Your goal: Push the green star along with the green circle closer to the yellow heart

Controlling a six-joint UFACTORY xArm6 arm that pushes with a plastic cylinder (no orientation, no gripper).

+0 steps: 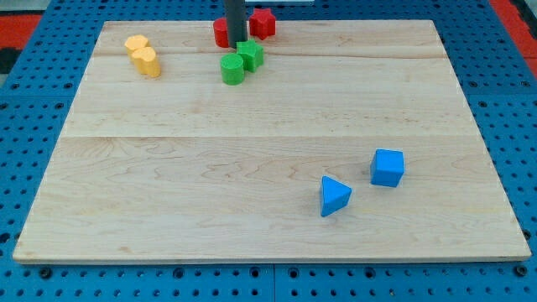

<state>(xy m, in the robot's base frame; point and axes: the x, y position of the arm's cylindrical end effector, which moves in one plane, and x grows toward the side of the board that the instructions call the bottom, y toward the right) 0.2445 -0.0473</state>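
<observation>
The green star (251, 55) and the green circle (232, 69) sit touching each other near the view's top centre, the circle at the star's lower left. My tip (236, 44) stands just above them, close to the star's upper left edge. Two yellow blocks lie at the view's top left: one (136, 44) above, another (148, 62) below it; which is the heart is hard to tell.
Two red blocks sit at the top edge: one (221, 33) partly behind the rod, one (263, 23) to its right. A blue triangle (334, 196) and a blue cube (387, 167) lie at the view's lower right. The wooden board (268, 168) rests on blue pegboard.
</observation>
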